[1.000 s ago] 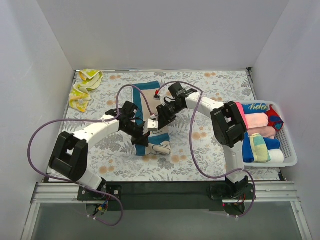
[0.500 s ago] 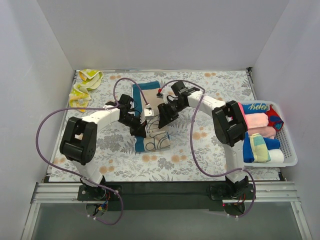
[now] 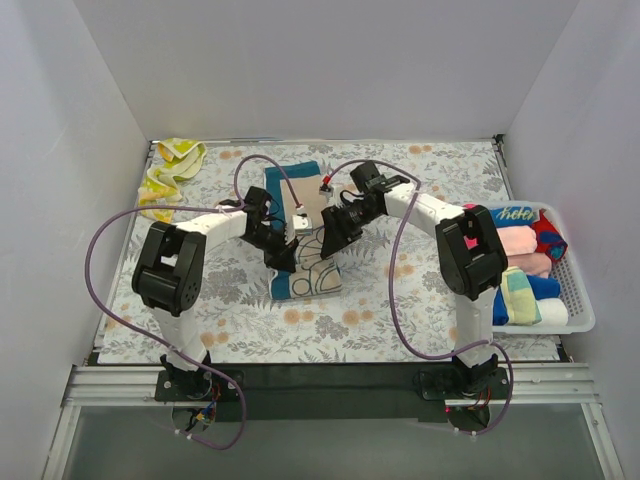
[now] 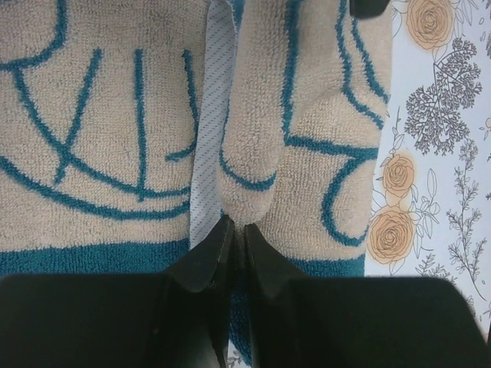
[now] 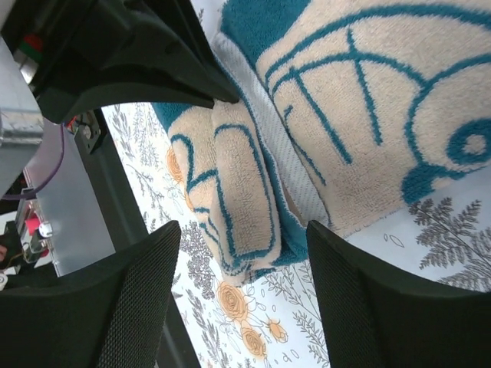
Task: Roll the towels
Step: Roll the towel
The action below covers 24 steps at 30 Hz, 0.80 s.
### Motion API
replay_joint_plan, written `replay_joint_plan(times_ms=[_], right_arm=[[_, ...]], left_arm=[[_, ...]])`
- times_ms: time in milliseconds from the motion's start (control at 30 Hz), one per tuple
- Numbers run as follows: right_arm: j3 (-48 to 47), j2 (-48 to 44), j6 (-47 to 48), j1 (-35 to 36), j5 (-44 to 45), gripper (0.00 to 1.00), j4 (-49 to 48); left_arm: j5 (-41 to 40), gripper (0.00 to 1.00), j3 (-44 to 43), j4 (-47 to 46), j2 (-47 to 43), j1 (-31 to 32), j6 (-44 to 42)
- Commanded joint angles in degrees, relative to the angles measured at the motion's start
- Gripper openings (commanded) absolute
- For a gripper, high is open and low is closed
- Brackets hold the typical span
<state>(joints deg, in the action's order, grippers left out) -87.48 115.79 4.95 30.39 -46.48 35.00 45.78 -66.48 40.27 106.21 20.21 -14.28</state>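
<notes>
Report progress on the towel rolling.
Done: several rolled towels sit in the white basket. In hand: the tan-and-blue towel, apparently partly rolled, its fold pinched by the left gripper; the right gripper is open over it. Left: finishing it, then the crumpled yellow towel.

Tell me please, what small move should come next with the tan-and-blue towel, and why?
Probably close the right fingers on the raised fold of the tan-and-blue towel. The left fingers are shut on that fold, while the right ones stand open on either side of it; two holds would likely roll it evenly.
</notes>
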Motion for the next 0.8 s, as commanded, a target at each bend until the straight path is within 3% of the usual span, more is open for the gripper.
replay_joint_plan(times_ms=[0, 133, 167, 367, 700, 767], right_arm=[[1.1, 1.5, 0.8, 1.0, -1.3, 0.60, -0.5], [2.9, 3.0, 1.0, 2.0, 0.3, 0.41, -1.5], [3.5, 3.6, 1.2, 2.0, 0.8, 0.30, -2.1], [6.8, 3.5, 2.3, 2.0, 4.9, 0.08, -2.8], [7.2, 4.7, 1.2, 2.5, 7.2, 0.06, -4.1], [7.3, 4.9, 1.2, 2.6, 7.5, 0.06, -4.0]], left_arm=[[-1.3, 0.08, -2.3, -1.3, 0.6, -0.4, -0.9], [-1.6, 0.12, -2.3, -1.2, 0.8, -0.5, -1.1], [-2.1, 0.16, -2.3, -1.2, 0.6, -0.5, -1.1], [-4.6, 0.29, -1.6, -0.6, -2.0, -2.0, -0.5], [-10.6, 0.44, 5.9, 1.3, -14.7, -5.6, -4.1], [-9.2, 0.60, 6.4, 1.0, -19.6, -5.6, -5.7]])
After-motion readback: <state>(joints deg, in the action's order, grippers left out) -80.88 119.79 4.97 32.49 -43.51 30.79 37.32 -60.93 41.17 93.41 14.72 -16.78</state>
